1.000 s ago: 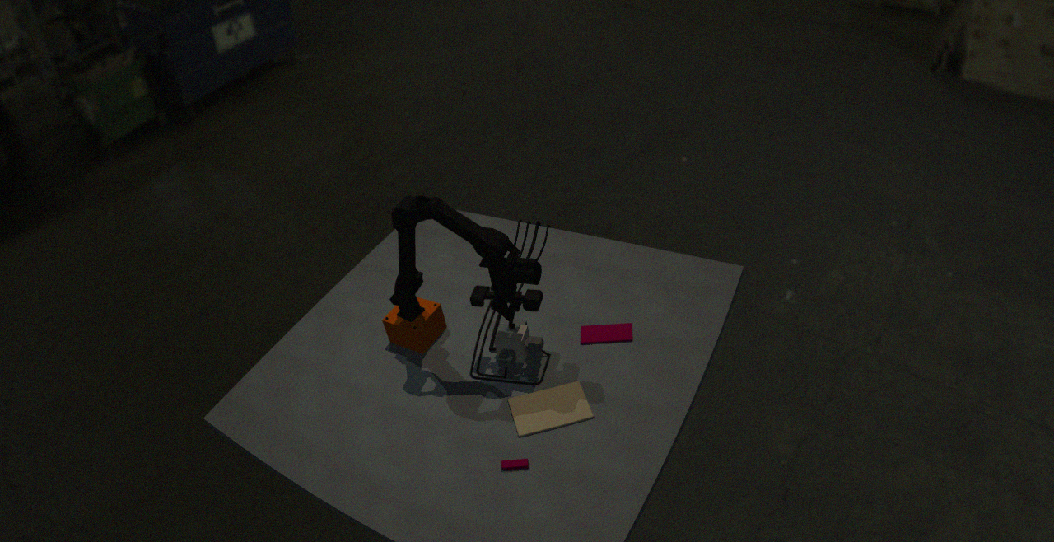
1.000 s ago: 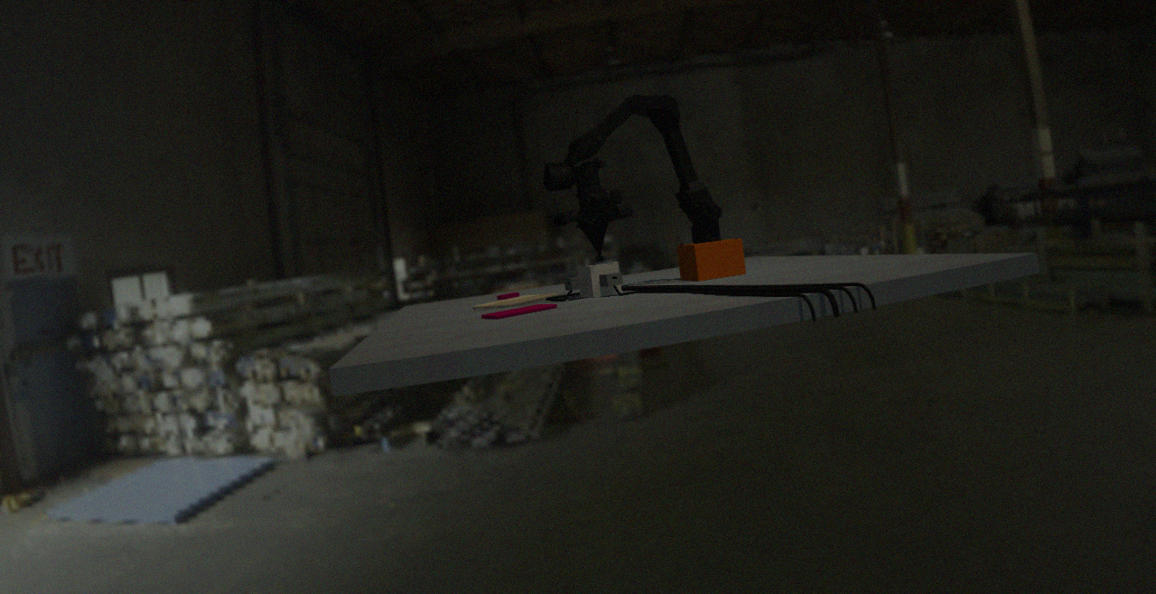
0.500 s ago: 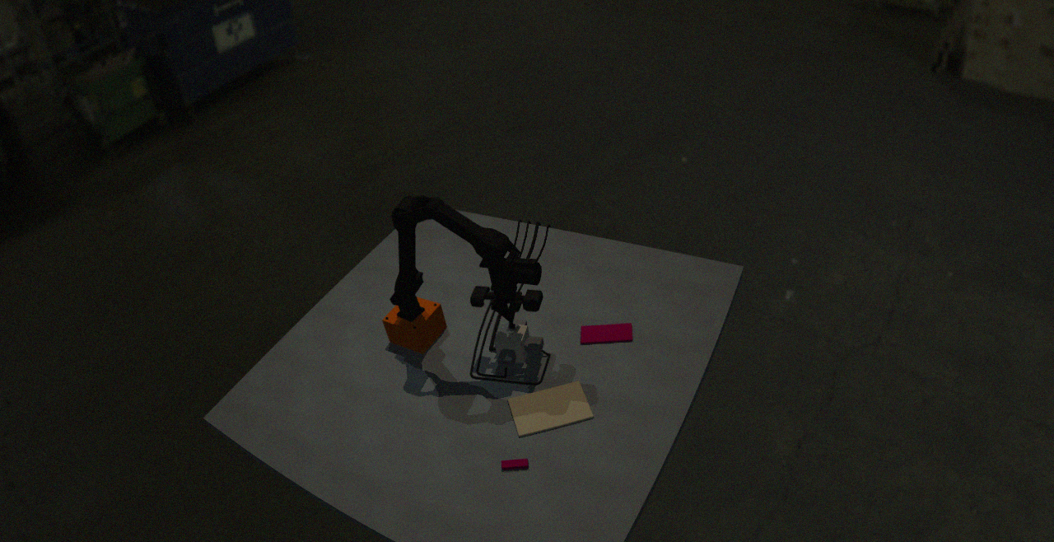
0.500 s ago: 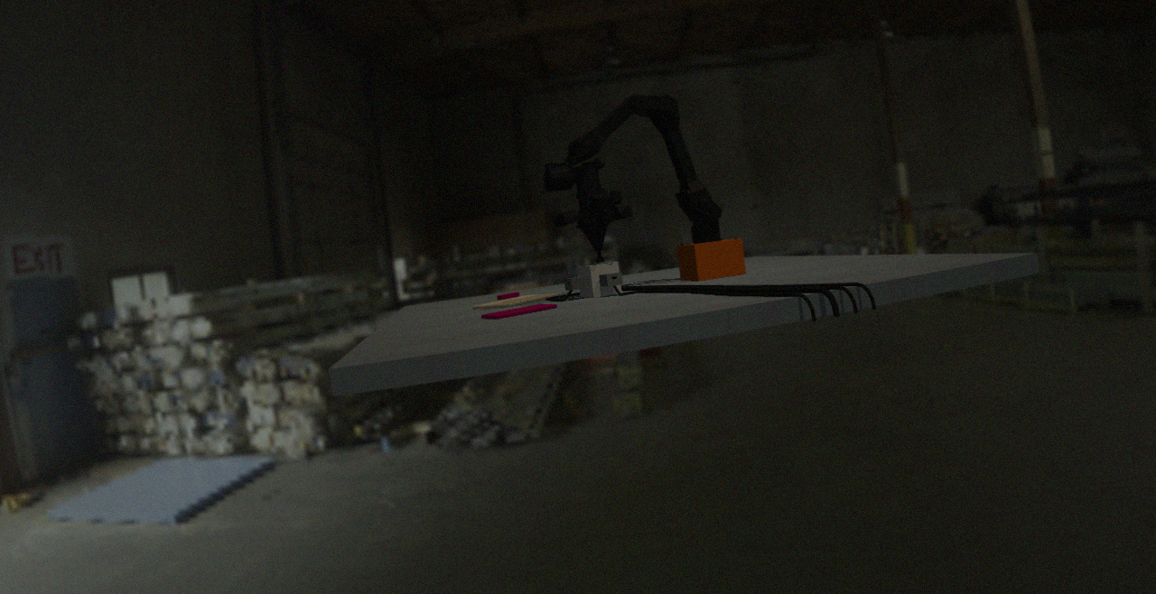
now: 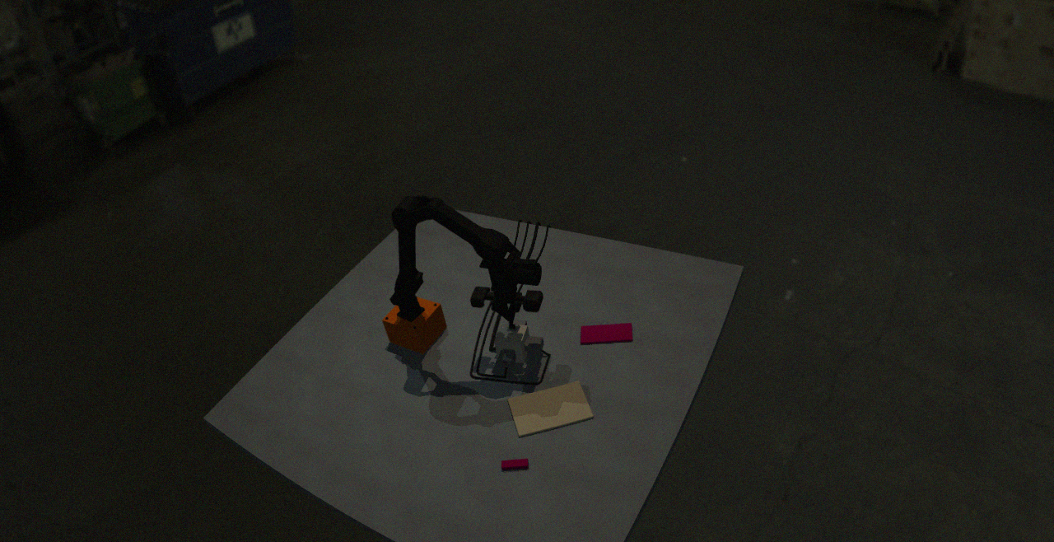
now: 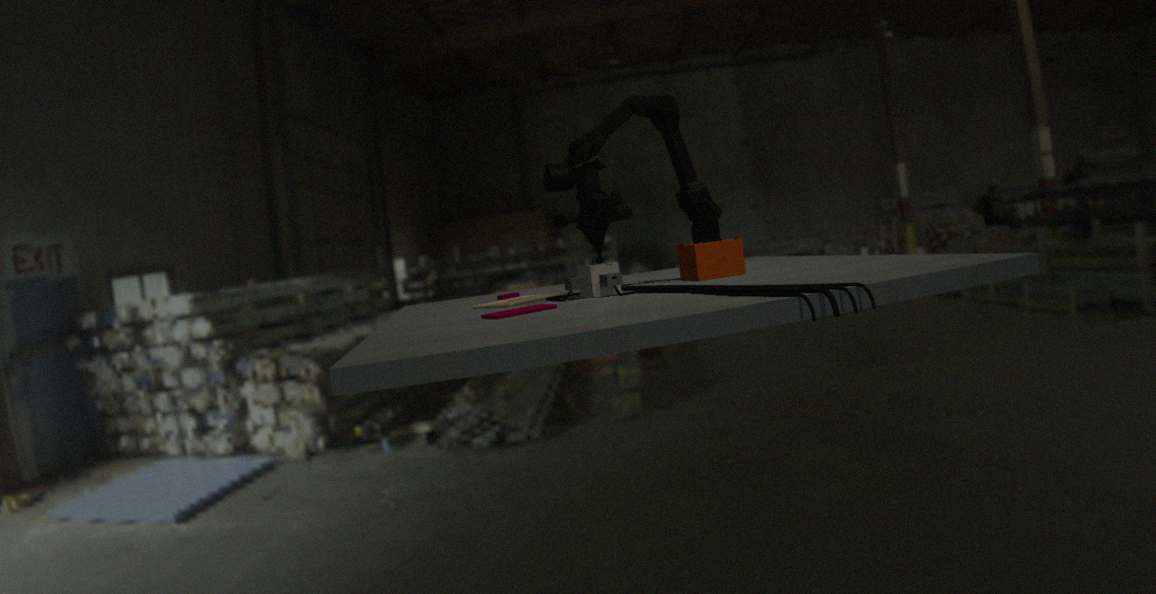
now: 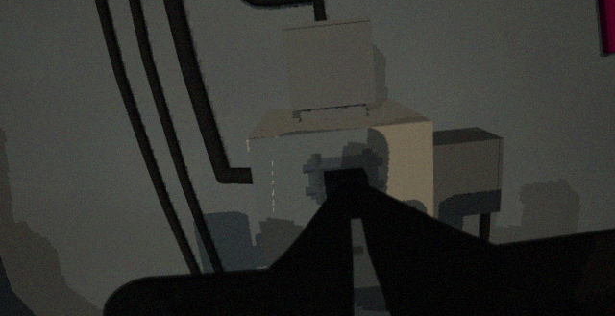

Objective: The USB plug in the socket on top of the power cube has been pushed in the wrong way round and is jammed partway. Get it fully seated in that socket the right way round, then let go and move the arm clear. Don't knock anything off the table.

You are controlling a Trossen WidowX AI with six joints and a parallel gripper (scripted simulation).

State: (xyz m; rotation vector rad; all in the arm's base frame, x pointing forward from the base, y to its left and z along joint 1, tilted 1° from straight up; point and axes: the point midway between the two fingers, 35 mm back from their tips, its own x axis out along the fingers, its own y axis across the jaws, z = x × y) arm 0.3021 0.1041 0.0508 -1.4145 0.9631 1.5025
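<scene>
The pale power cube (image 5: 510, 348) (image 6: 600, 283) (image 7: 413, 162) stands on the grey table (image 5: 353, 406) (image 6: 452, 348). In the wrist view a pale block (image 7: 329, 66) sits against its far side and another (image 7: 468, 164) against its right side. My gripper (image 5: 512, 324) (image 6: 600, 257) (image 7: 352, 201) points down over the cube's top, its fingers nearly together and shut on the small dark USB plug. The plug is mostly hidden by the dark fingertips. Shadow covers much of the cube's top around it. The socket opening, how deep the plug sits and which way round it faces cannot be told.
Black cables (image 6: 727, 291) (image 7: 187, 52) run beside the cube and over the table edge. A magenta slab (image 5: 605, 334) (image 6: 518, 311) (image 7: 607, 13), a tan board (image 5: 551, 408) and a small magenta block (image 5: 514, 464) (image 6: 508, 295) lie near it. The arm stands on an orange base (image 5: 412, 329) (image 6: 711, 260).
</scene>
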